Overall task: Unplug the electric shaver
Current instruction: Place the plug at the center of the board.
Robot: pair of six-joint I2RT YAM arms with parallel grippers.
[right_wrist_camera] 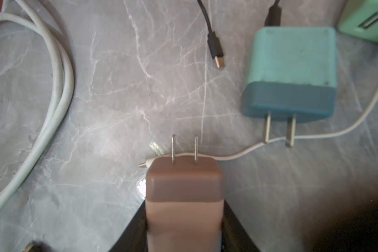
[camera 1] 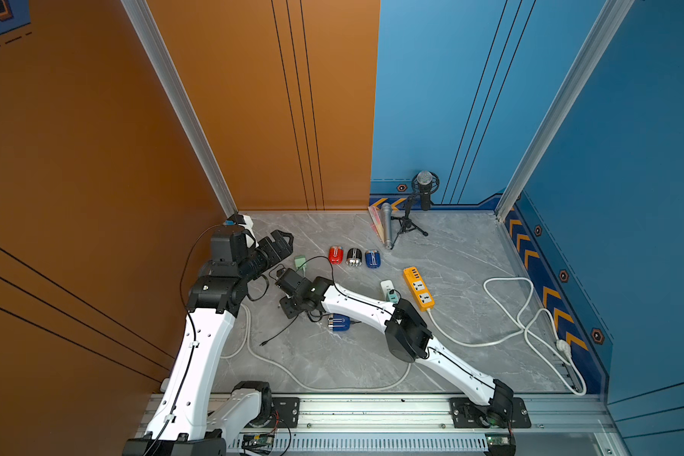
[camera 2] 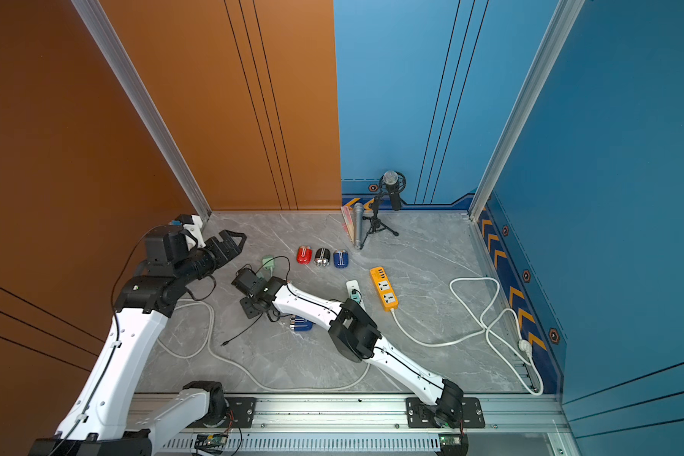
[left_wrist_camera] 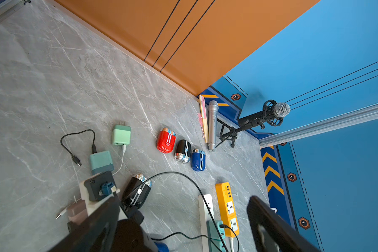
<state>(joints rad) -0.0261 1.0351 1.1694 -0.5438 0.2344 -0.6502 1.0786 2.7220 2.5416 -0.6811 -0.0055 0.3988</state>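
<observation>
The marble table (camera 1: 470, 256) is crowded with cords. The left gripper (camera 1: 287, 244) hangs over its far-left corner, jaws wide apart and empty, while the right arm reaches across the middle. The white power strip (camera 1: 386, 285) and the orange power strip (camera 1: 419, 290) lie side by side near that arm's elbow, and a teal plug (camera 1: 392, 296) sits in the white one.

A black shaver (left_wrist_camera: 138, 192) lies just beside the right gripper (right_wrist_camera: 184, 229). A blue shaver (camera 1: 338, 323) lies partly under the right forearm, and a row of three shavers (camera 1: 354, 256) sits farther back. The right gripper is clamped on a brown adapter (right_wrist_camera: 183, 187), whose prongs are bare and free of any socket. Which shaver it feeds cannot be made out, as the cords cross under the arm.

Two things could go wrong. A thin white cable (right_wrist_camera: 238, 155) runs right under the brown adapter's prongs, so lowering or sliding the adapter could snag it and drag the loose teal adapter (right_wrist_camera: 290, 72) whose prongs rest on it. If the teal plug is the shaver's feed, the job is not done.

Only the right wrist view clearly shows the clamp and the bare prongs; the wrist hides them in both top views. Only the left wrist view shows the black shaver. Only the top views show the blue shaver's body lying under the forearm.
</observation>
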